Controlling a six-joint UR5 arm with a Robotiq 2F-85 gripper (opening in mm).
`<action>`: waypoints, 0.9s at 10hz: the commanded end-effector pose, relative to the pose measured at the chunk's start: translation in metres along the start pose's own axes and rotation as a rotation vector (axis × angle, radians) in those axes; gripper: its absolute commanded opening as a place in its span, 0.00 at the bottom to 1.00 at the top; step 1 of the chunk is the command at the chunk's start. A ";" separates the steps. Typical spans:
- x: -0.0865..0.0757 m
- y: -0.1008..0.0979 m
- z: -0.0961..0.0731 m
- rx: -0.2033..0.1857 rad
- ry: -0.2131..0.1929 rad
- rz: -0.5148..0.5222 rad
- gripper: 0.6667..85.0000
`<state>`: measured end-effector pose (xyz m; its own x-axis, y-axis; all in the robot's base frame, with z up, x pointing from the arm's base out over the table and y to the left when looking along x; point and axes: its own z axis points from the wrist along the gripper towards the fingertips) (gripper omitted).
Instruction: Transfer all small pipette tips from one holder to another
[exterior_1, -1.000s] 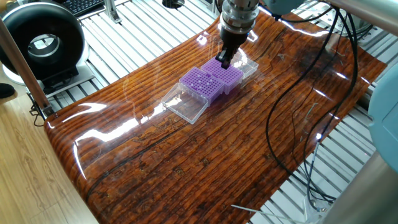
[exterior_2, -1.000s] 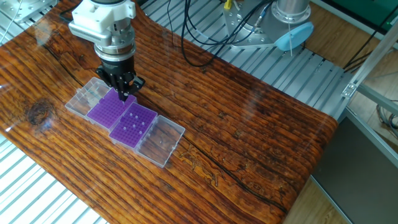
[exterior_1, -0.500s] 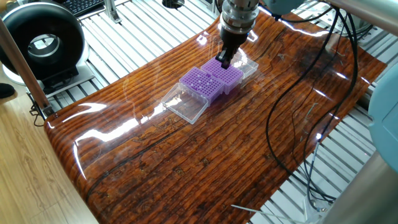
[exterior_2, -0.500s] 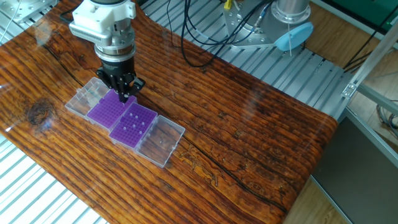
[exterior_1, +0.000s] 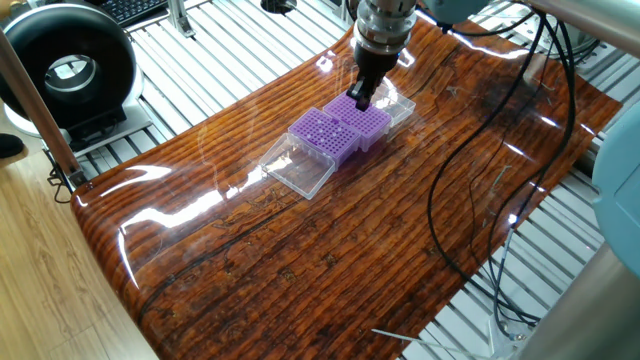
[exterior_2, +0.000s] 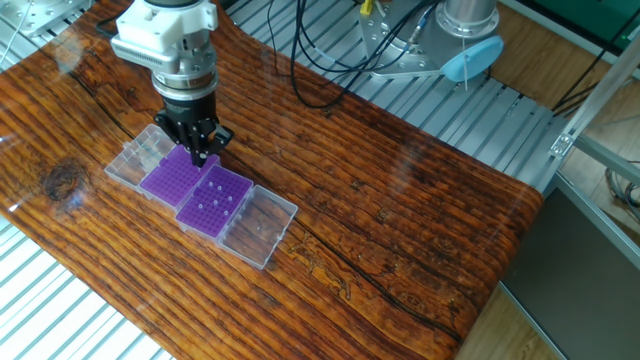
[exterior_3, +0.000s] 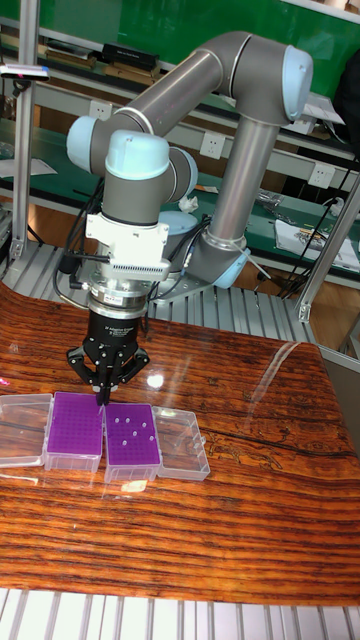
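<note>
In the tall fixed view, low at the left, two purple racks sit side by side in open clear boxes. The right rack (exterior_3: 132, 434) holds a few white tips (exterior_3: 135, 429); the left rack (exterior_3: 77, 430) looks bare. Behind them the gripper (exterior_3: 103, 397) hangs at the left rack's upper right corner, fingers nearly together. Whether it pinches a tip I cannot tell. This looks like the placing step: next, a straight descent into a hole.
</note>
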<state>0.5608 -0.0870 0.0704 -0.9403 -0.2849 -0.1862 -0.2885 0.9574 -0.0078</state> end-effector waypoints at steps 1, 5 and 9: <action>0.003 -0.005 -0.006 0.011 0.017 0.004 0.01; 0.004 -0.004 -0.007 0.008 0.022 0.002 0.01; 0.000 -0.002 -0.007 -0.007 0.008 -0.007 0.01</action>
<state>0.5578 -0.0909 0.0754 -0.9407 -0.2956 -0.1666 -0.2971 0.9547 -0.0163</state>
